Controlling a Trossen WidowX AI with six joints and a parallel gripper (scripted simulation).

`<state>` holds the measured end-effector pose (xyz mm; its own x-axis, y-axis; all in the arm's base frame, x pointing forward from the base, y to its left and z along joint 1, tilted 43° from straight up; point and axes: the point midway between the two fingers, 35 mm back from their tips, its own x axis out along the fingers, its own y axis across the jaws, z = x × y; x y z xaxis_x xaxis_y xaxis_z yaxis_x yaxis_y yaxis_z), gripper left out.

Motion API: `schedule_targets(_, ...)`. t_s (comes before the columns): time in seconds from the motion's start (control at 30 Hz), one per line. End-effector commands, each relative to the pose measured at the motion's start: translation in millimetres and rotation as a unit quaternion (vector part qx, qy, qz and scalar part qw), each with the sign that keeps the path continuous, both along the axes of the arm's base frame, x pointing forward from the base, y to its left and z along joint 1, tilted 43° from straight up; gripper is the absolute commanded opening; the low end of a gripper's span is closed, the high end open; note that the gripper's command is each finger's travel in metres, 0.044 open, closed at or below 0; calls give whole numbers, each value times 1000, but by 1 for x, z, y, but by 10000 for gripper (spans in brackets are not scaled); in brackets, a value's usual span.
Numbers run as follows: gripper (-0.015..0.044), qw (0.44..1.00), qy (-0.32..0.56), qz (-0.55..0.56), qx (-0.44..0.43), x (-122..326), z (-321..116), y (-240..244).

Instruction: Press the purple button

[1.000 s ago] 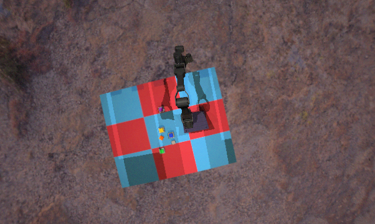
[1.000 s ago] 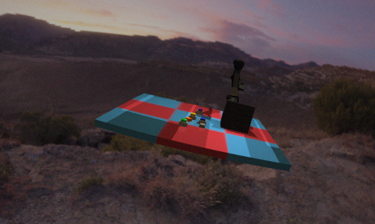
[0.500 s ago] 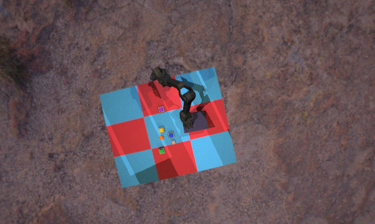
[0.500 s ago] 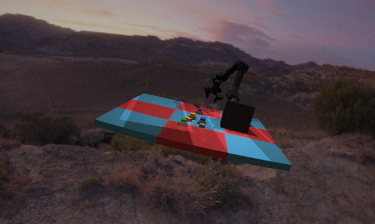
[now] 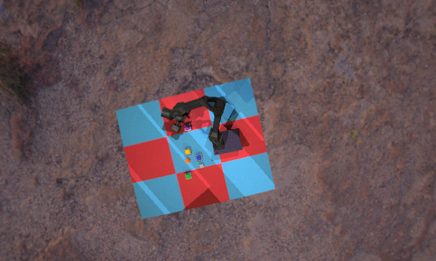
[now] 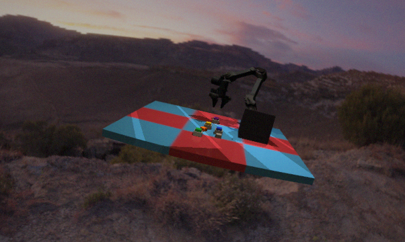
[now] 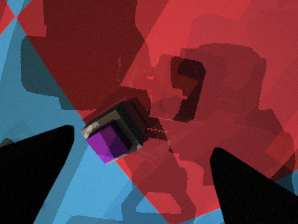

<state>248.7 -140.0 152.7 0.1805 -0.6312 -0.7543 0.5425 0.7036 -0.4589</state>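
Observation:
The purple button (image 5: 187,127) (image 6: 216,118) (image 7: 106,144) sits on a grey and black housing, on the seam between a red and a blue square. Its cap stands up out of the housing. My gripper (image 6: 218,107) (image 7: 144,144) is open and empty, pointing down and hanging well above the table. In the wrist view the purple button lies between the two black fingertips, nearer the left one. In the overhead view the arm's hand is just left of and above the button. Nothing touches the button.
Further toward the front are a yellow button (image 5: 187,151) (image 6: 208,124), a blue button (image 5: 199,157) (image 6: 218,128) and a green button (image 5: 188,175) (image 6: 198,130). An orange block (image 5: 187,160) (image 6: 204,128) and a pale block (image 5: 201,165) (image 6: 218,135) lie among them.

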Motion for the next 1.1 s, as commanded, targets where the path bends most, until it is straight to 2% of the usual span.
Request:
schedule_targets(0.0, 400, 974, 163, 153, -40, -11, -15, 39)
schedule_targets(0.1, 400, 937, 248, 237, -68, -18, -20, 58)
schedule_targets(0.43, 400, 933, 254, 244, -71, -19, -20, 59)
schedule_targets(0.63, 242, 933, 254, 243, -72, -12, -64, 19)
schedule_targets(0.9, 32, 933, 254, 243, -72, -12, -65, 17)
schedule_targets(1.07, 20, 933, 254, 243, -72, -12, -65, 17)
